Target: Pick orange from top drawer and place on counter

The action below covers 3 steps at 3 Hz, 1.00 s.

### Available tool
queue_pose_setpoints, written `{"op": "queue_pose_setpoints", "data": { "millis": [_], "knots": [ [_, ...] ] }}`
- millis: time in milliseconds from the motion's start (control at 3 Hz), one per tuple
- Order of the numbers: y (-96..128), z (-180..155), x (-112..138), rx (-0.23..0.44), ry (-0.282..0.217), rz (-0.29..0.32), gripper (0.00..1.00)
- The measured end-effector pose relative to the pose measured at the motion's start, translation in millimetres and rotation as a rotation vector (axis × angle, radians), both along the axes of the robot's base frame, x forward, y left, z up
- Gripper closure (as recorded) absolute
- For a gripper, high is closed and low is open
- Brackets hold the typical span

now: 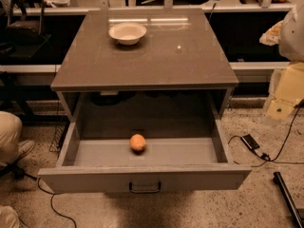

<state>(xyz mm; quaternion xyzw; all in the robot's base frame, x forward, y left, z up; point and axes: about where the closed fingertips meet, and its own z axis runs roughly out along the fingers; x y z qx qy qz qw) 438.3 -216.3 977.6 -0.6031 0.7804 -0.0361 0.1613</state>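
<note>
The orange lies on the floor of the open top drawer, near the middle and close to the front panel. The drawer is pulled out fully, and its dark pull handle faces me. The grey-brown counter spans above the drawer. My arm comes in at the right edge of the view, and my gripper hangs there, pale and yellowish. It is beside the counter's right side, well to the right of and above the orange, and it touches nothing.
A shallow white bowl stands on the counter's far left part. Cables and a small black device lie on the speckled floor to the right. A person's leg and shoe are at the left edge. Dark shelving runs behind.
</note>
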Motion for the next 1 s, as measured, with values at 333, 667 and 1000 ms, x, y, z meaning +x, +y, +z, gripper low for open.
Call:
{"op": "queue_pose_setpoints", "data": {
  "millis": [333, 667, 1000],
  "knots": [
    [0, 0, 0, 0.000, 0.000, 0.000, 0.00],
    [2, -2, 1, 0.022, 0.000, 0.005, 0.00],
    [23, -50, 10, 0.149, 0.072, 0.061, 0.00]
  ]
}}
